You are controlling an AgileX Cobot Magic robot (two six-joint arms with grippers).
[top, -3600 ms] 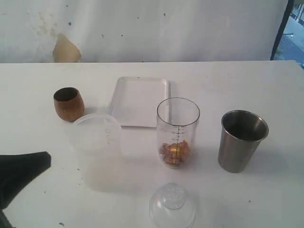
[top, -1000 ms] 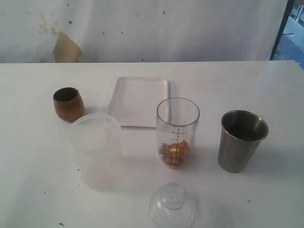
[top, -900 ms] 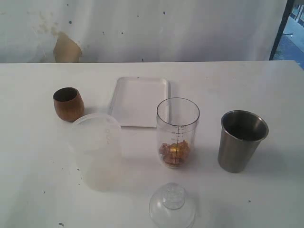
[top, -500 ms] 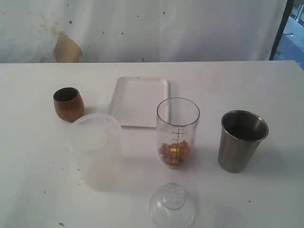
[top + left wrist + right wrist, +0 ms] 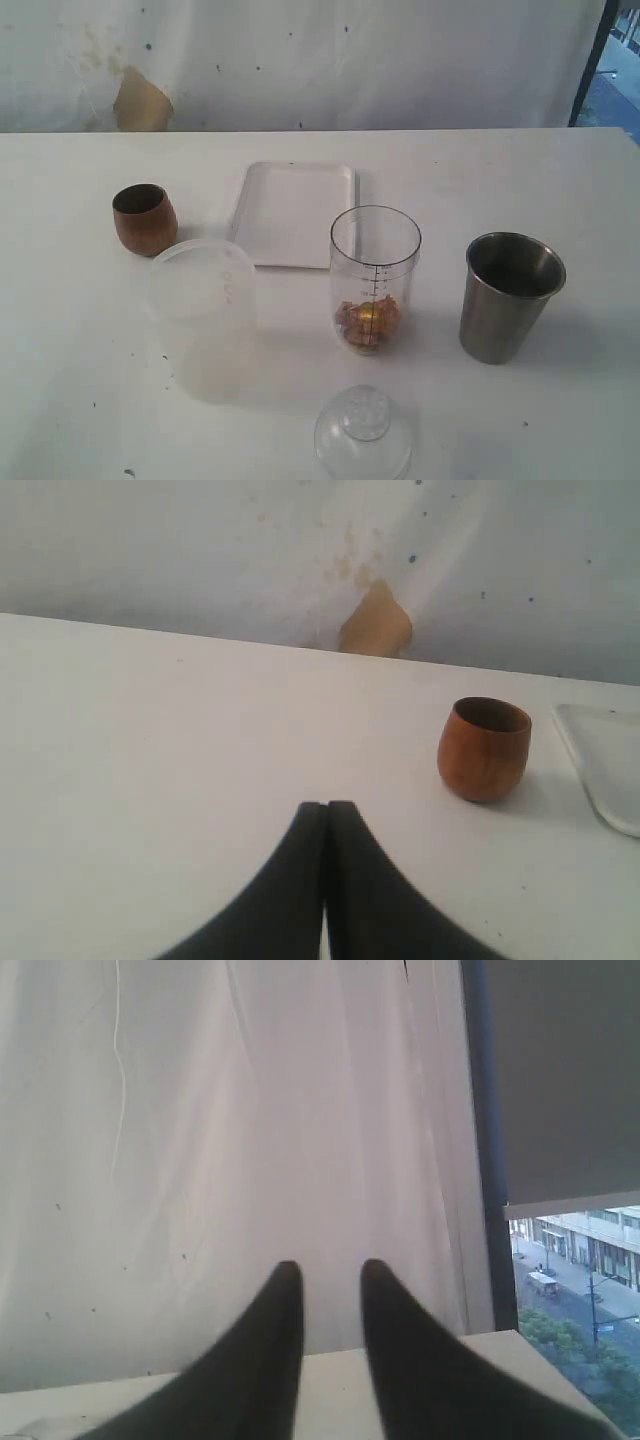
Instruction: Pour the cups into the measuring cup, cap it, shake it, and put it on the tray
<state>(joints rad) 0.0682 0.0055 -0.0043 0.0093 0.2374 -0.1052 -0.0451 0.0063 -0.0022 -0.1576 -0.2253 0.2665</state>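
The left gripper was pressed shut on nothing well back from the wooden cup, the right gripper stood slightly parted and empty, and the measuring cup sat on the surface just beside the tray, the steel tumbler to its right.
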